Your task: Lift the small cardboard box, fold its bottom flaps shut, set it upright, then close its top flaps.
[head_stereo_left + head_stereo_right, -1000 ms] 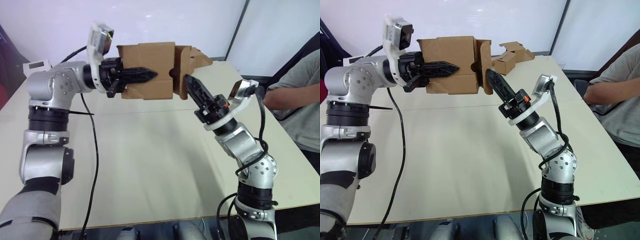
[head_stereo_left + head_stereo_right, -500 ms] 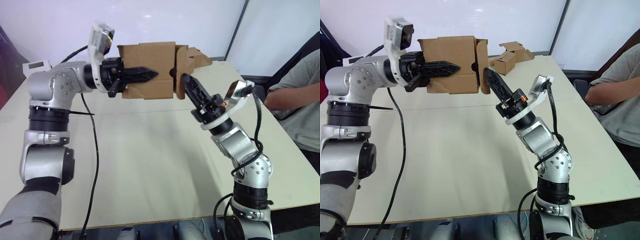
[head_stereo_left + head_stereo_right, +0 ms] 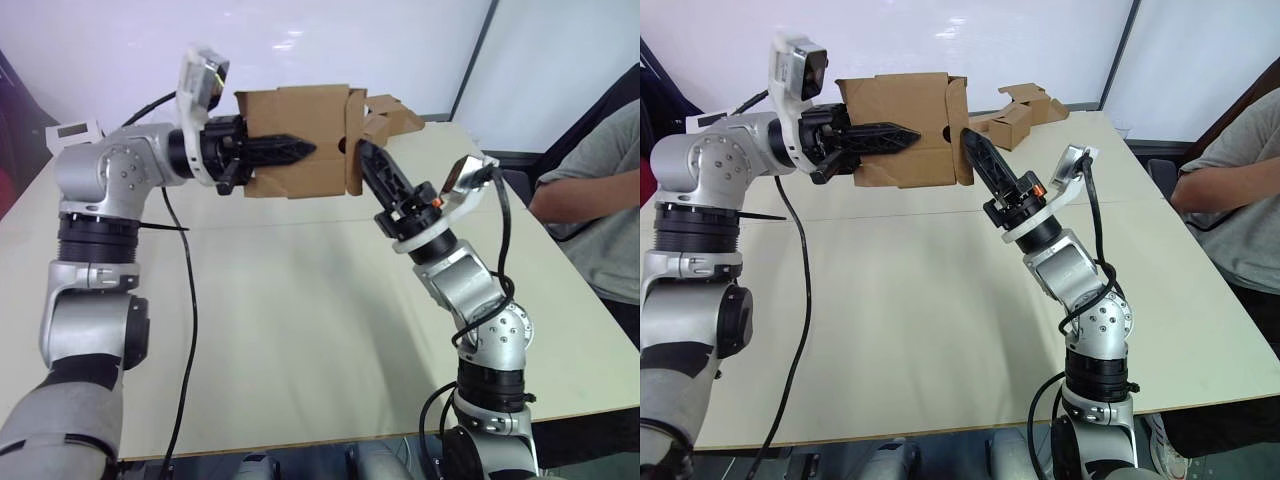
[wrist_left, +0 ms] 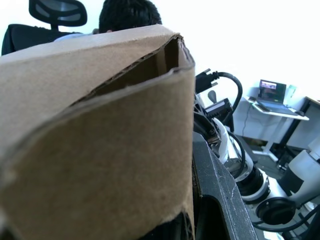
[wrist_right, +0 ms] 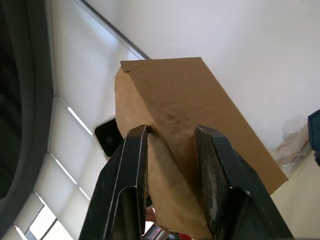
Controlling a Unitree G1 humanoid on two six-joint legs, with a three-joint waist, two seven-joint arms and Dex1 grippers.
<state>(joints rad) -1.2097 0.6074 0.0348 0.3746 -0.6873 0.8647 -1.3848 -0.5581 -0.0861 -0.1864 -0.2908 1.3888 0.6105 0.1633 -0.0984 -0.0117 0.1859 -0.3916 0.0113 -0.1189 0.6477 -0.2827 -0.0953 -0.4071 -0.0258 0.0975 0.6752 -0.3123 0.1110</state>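
Matt brown corrugated-cardboard small cardboard box (image 3: 300, 140), smooth pale table (image 3: 300, 320)

Plain brown, unprinted small cardboard box (image 3: 300, 140) — held above a pale cream tabletop (image 3: 300, 320) between black-fingered end effectors: left end effector (image 3: 300, 150), right end effector (image 3: 368, 158). Beyond the box, a second brown cardboard piece (image 3: 1025, 112) — also unprinted.

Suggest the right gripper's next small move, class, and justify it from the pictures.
Probably press the bottom flap further shut: the left gripper holds the small cardboard box aloft, and the right gripper already touches that partly folded flap.
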